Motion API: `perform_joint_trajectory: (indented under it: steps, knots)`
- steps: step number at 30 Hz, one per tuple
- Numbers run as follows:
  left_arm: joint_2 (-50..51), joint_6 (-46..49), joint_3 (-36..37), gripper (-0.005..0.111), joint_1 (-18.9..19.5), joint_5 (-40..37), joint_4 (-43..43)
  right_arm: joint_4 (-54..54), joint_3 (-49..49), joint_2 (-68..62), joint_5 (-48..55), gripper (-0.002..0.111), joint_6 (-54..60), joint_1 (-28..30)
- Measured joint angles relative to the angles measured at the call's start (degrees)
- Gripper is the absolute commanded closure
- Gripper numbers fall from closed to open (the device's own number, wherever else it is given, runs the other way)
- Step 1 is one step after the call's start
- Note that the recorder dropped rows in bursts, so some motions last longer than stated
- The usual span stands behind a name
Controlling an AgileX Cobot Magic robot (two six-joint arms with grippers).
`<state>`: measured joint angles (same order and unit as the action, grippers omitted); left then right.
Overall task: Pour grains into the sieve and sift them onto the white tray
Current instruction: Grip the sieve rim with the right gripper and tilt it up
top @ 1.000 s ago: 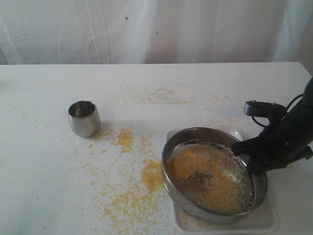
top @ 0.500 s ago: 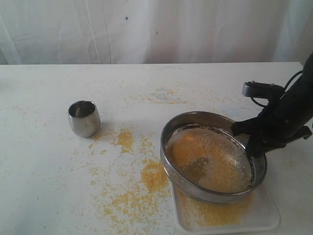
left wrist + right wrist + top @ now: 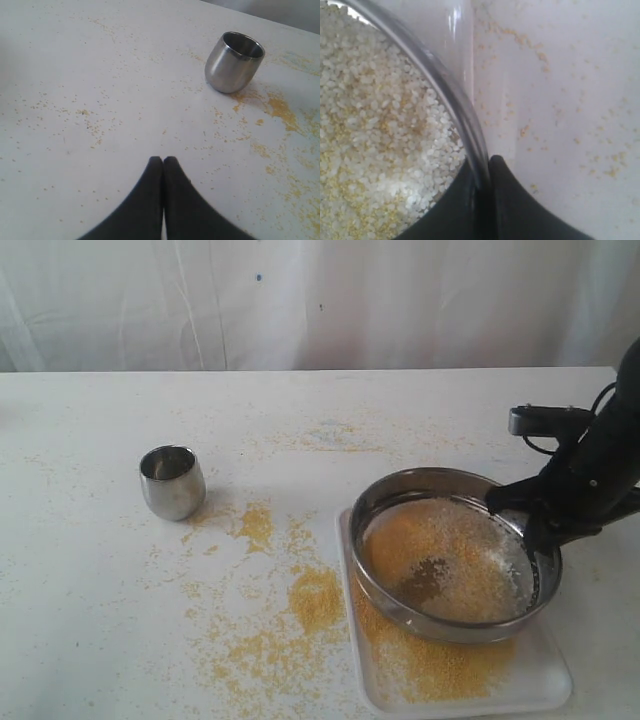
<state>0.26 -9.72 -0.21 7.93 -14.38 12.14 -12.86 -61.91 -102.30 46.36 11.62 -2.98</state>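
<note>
The round steel sieve (image 3: 455,558) hangs tilted just above the white tray (image 3: 545,680) at the front right. My right gripper (image 3: 528,518) is shut on the sieve's right rim (image 3: 452,95), one finger inside, one outside. Whitish and yellow grains (image 3: 375,145) lie on the mesh, with a bare grey patch near the middle. Fine yellow grains (image 3: 430,660) cover the tray under and in front of the sieve. My left gripper (image 3: 163,161) is shut on nothing, low over the table, some way short of the small steel cup (image 3: 233,62). It does not show in the exterior view.
The empty steel cup (image 3: 172,481) stands upright at the left centre of the table. Spilled yellow meal (image 3: 315,600) is strewn over the table between the cup and the tray. A white curtain hangs behind the far edge.
The sieve, held by my right gripper, has swung up and then to the right over the tray. More yellow meal now lies on the tray. The left gripper and cup have not moved.
</note>
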Motion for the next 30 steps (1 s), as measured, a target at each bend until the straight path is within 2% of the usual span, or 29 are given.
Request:
perform_joint_trajectory:
  steps: [7,12,15,20,23,30]
  knots:
    - [0.0,0.0,0.0,0.107,0.0,0.0,0.0,-1.9,-0.4,0.0,-5.1,0.108,-1.1,0.0]
    - [0.0,0.0,0.0,0.107,0.0,0.0,0.0,-2.9,0.3,0.0,-0.5,0.108,-0.2,0.0]
    - [0.0,0.0,0.0,0.107,0.0,0.0,0.0,-2.7,0.5,-0.1,-3.1,0.108,0.8,-0.2]
    - [0.0,0.0,0.0,0.107,0.0,0.0,0.0,-3.4,0.4,-0.1,0.9,0.108,0.9,0.0]
    - [0.0,0.0,0.0,0.107,0.0,0.0,0.0,-3.7,0.5,-0.1,-2.3,0.108,1.3,-0.1]
    - [0.0,0.0,0.0,0.107,0.0,0.0,0.0,-3.5,0.3,0.1,-0.8,0.108,1.9,0.0]
